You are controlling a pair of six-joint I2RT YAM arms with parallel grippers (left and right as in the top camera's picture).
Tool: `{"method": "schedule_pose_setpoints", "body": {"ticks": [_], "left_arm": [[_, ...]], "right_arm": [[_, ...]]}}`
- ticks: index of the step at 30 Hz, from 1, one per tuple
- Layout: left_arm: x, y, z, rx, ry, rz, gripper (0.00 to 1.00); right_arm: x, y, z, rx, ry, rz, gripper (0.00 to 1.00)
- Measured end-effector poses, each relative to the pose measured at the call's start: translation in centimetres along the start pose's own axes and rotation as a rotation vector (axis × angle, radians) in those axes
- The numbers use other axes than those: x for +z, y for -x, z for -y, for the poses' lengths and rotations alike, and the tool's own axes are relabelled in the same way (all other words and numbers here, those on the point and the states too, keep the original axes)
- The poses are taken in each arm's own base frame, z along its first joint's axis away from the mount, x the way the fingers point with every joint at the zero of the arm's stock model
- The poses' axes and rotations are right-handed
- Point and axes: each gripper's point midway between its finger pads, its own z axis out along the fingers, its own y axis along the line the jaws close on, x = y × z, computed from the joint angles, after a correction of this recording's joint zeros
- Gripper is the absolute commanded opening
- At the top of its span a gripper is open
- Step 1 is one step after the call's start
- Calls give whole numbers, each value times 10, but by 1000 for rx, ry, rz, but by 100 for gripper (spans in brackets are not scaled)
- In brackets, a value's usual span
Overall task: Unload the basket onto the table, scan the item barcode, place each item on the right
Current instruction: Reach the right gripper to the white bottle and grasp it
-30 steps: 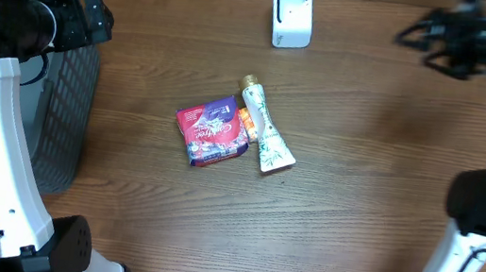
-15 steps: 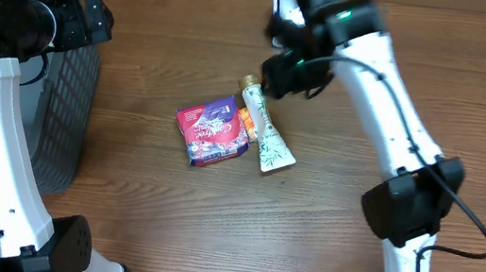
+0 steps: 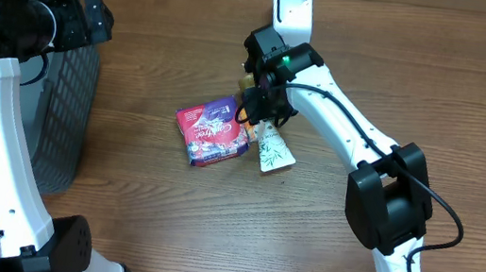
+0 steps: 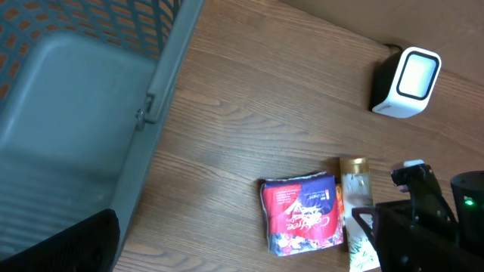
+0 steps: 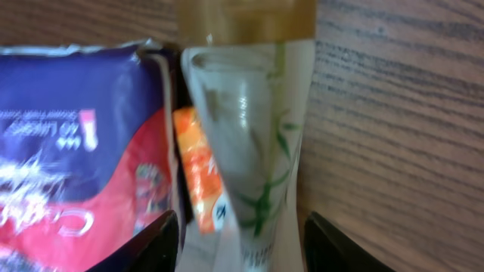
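Far left: basket (image 3: 69, 121). L wrist cam looks down inside it, overhead catches only its side. L gripper (image 3: 96, 16) is over its rim, spread wide, nothing in it. Centre: pouch (image 3: 213, 132) w/ tube (image 3: 271, 150) touching its right edge, gold cap toward the scanner (image 3: 291, 14) at the back. R gripper (image 3: 261, 108) is down on the tube. Overhead hides the tips, but R wrist cam shows fingers (image 5: 162, 242) on both sides, not yet pinching it. Orange bit (image 5: 198, 177) between pouch and tube, can't tell what. Print too blurred to read.
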Motion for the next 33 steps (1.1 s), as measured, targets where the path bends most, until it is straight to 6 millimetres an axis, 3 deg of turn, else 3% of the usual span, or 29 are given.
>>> {"method": "schedule_pose_setpoints", "body": {"ticks": [2, 7, 10, 13, 19, 25, 33], "left_arm": [[0, 0, 0, 0, 0, 0, 100], [0, 0, 0, 0, 0, 0, 100], [0, 0, 0, 0, 0, 0, 100], [0, 0, 0, 0, 0, 0, 100], [0, 0, 0, 0, 0, 0, 100], [0, 0, 0, 0, 0, 0, 100], [0, 0, 0, 0, 0, 0, 100]], "right_arm": [[7, 1, 2, 6, -4, 11, 51], [19, -8, 5, 24, -14, -9, 25], [20, -9, 8, 40, -24, -11, 21], [19, -9, 8, 53, -25, -13, 5], [6, -14, 13, 111, -12, -56, 4], [-27, -7, 9, 173, 172, -90, 4], [-95, 1, -17, 195, 775, -111, 4]]}}
